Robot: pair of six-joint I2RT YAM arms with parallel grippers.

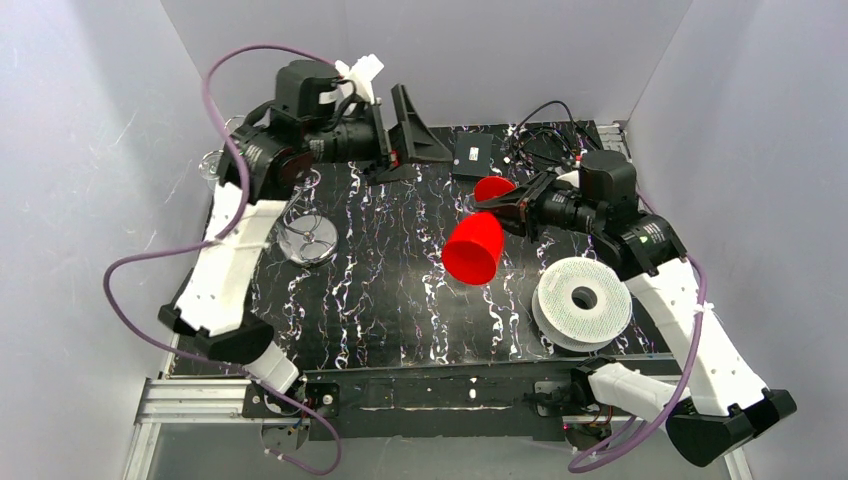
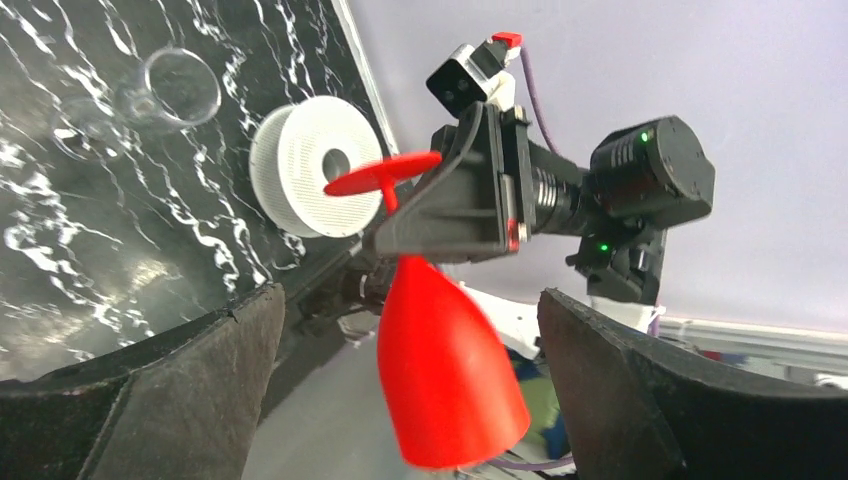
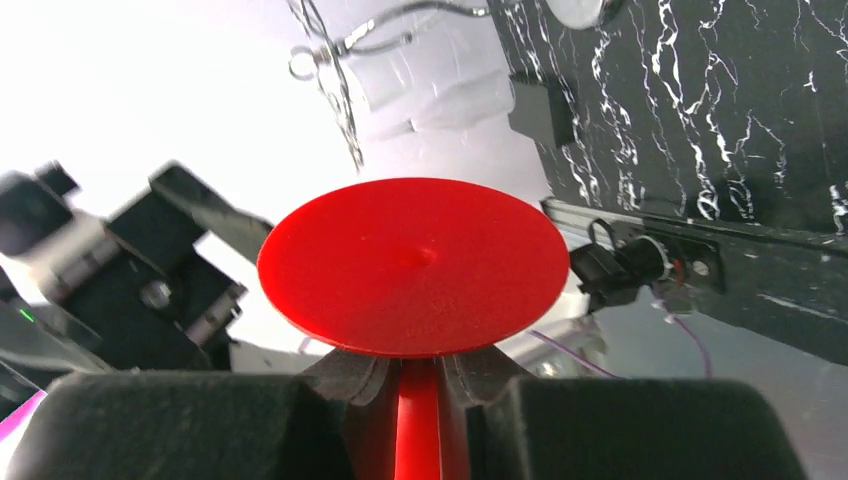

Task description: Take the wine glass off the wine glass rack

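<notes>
From above I see even, soft light with only faint shadows. In my right wrist view the background is washed out to white and blurred, while the wine glass (image 3: 413, 265) is sharp. The table (image 2: 150, 275) shows soft glare.

Left arm (image 1: 235, 255) hides part of the wine glass rack (image 1: 308, 243).
</notes>
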